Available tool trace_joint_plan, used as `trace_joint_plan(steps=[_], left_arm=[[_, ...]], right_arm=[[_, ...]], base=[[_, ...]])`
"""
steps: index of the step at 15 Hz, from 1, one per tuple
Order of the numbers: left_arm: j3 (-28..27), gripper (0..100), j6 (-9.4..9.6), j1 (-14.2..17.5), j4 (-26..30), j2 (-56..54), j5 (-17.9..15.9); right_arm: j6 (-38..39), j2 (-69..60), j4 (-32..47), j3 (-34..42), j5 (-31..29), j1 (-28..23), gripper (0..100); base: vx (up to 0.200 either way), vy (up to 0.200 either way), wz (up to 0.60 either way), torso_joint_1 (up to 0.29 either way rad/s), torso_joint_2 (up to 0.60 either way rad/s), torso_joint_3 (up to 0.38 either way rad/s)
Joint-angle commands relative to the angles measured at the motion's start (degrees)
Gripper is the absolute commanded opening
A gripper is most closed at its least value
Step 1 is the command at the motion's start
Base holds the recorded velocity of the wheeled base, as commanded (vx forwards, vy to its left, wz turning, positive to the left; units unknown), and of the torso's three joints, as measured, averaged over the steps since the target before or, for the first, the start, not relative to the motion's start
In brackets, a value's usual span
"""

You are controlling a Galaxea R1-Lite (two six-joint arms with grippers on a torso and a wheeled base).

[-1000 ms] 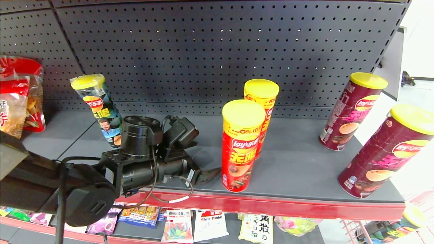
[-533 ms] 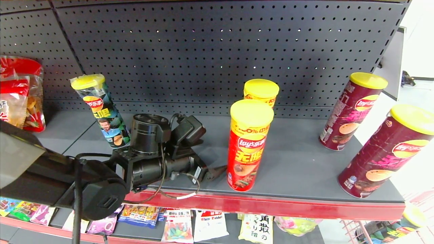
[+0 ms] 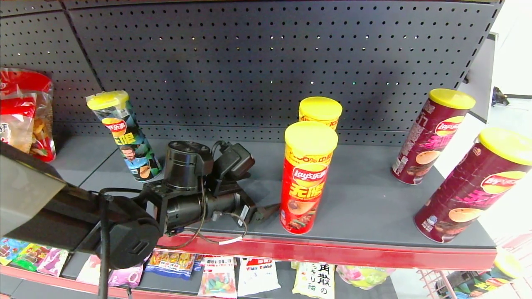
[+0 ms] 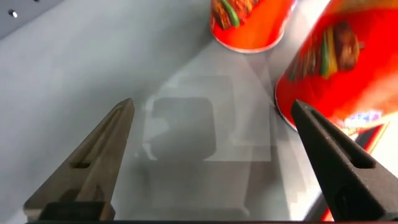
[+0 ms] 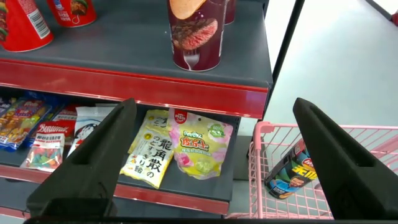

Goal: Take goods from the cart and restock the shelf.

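Holding nothing, my left gripper (image 4: 211,104) gapes wide above the shelf (image 3: 365,207) with 1 finger just beside the red can (image 3: 309,178) upright near the front edge, so any sideways swing could topple it.

Dark pegboard wall (image 3: 266,62) (perforated throughout); pale bright floor (image 3: 513,114) at right.

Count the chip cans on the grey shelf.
5: blue can, far left; front red can, middle; rear red can behind it; back maroon can and front maroon can, right. Some may be hidden.
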Motion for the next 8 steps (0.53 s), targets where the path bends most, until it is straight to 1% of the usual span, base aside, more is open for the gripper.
trace_joint_plan(steps=[1, 3, 5, 7, 8], left_arm=[[1.5, 100, 0.02, 0.2, 0.0, -1.1, 0.0], [2.8, 100, 0.11, 0.3, -0.1, -1.6, 0.0], [2.4, 100, 0.02, -0.1, -0.1, -1.3, -0.2], [1.9, 100, 0.11, -0.6, -0.1, -0.8, -1.4], [1.6, 100, 0.02, -0.6, -0.1, -0.5, -1.5]], right_arm=[[0.0, 0.1, 0.0, 0.0, 0.0, 0.0, 100], [0.0, 0.1, 0.1, 0.0, 0.0, 0.0, 100], [0.0, 0.1, 0.0, 0.0, 0.0, 0.0, 100], [0.0, 0.1, 0.0, 0.0, 0.0, 0.0, 100], [0.0, 0.1, 0.0, 0.0, 0.0, 0.0, 100]], base=[[0.0, 0.0, 0.0, 0.0, 0.0, 0.0], [0.0, 0.0, 0.0, 0.0, 0.0, 0.0], [0.0, 0.0, 0.0, 0.0, 0.0, 0.0], [0.0, 0.0, 0.0, 0.0, 0.0, 0.0], [0.0, 0.0, 0.0, 0.0, 0.0, 0.0]])
